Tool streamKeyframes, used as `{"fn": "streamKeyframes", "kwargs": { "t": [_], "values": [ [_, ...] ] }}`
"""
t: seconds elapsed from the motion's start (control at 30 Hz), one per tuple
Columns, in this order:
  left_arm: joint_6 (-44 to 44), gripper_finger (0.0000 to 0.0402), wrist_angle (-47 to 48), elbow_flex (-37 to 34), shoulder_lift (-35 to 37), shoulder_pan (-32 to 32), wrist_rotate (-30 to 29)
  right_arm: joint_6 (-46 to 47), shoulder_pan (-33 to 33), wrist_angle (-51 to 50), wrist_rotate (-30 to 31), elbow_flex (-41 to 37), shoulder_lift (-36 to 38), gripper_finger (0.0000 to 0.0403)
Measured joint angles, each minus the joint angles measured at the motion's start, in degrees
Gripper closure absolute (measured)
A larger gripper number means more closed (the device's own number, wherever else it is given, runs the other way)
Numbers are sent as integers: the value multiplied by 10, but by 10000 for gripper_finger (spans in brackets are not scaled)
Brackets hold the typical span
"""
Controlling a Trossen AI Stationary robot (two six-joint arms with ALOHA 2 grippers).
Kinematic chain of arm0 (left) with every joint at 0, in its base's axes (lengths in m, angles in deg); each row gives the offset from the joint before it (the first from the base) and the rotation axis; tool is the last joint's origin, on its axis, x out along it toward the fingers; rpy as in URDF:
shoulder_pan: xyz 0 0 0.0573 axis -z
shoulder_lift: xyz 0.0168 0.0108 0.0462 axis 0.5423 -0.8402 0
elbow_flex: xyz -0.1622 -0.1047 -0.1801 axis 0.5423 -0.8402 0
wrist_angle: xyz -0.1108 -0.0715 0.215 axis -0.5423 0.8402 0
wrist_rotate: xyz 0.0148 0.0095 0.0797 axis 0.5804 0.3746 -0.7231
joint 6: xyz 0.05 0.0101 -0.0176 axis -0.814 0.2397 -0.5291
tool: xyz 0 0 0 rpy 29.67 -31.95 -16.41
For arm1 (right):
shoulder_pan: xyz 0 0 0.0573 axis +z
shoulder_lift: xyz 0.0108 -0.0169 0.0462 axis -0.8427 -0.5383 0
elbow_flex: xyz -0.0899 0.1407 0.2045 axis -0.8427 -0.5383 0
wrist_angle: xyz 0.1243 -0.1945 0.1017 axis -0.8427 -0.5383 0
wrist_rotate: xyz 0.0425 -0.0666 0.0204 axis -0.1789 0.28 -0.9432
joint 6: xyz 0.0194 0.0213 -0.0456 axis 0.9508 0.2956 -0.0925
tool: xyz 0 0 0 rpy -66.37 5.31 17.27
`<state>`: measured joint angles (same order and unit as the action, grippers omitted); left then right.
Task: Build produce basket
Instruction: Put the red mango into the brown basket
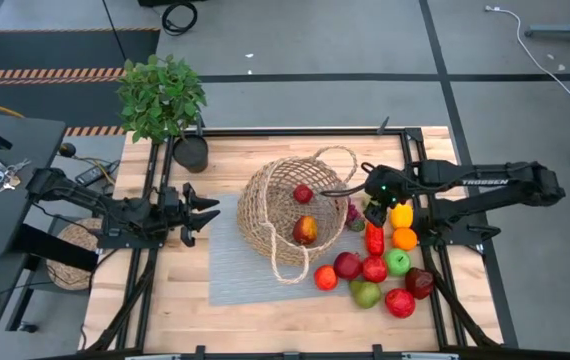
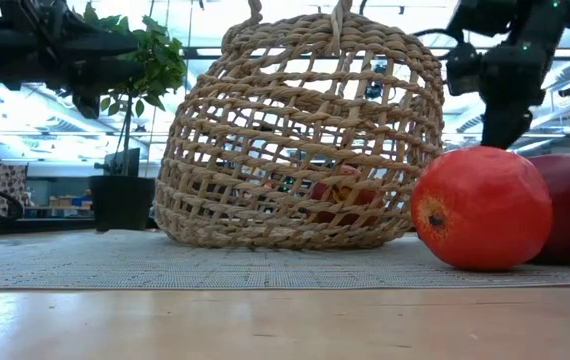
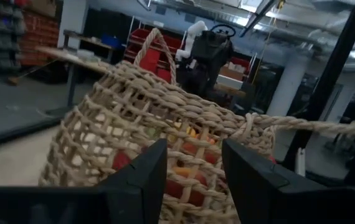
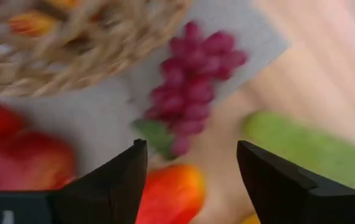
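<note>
From above, the basket [image 1: 290,218] stands upright on the grey mat [image 1: 230,275], two fruits inside, the produce [image 1: 380,270] heaped beside it; the right gripper [image 1: 374,208] hangs over that heap. The left gripper [image 1: 203,215] waits left, spread empty. Right wrist: fingers apart above purple grapes [image 4: 193,81]
</note>
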<state>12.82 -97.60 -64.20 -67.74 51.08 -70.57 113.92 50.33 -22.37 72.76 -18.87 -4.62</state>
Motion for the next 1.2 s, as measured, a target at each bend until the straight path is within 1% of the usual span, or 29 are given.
{"fn": "streamKeyframes", "kwargs": {
  "t": [0.1,0.27,0.4,0.47,0.7,0.97,1.2],
  "values": [
    [11,241,-1,0,0,0,0,61,43,-11,-10,5,-3,145],
    [12,241,-1,0,0,0,0,157,102,-30,1,4,-29,143],
    [12,241,-1,0,0,0,0,201,113,-39,30,4,-62,132],
    [12,241,-1,0,0,0,0,231,114,-45,34,4,-77,122],
    [12,241,-1,0,0,0,0,361,169,-46,42,4,-113,96],
    [11,241,-1,0,0,0,0,468,213,-33,100,3,-164,93],
    [12,241,-1,0,0,0,0,505,223,-40,107,4,-222,93]
  ]
}}
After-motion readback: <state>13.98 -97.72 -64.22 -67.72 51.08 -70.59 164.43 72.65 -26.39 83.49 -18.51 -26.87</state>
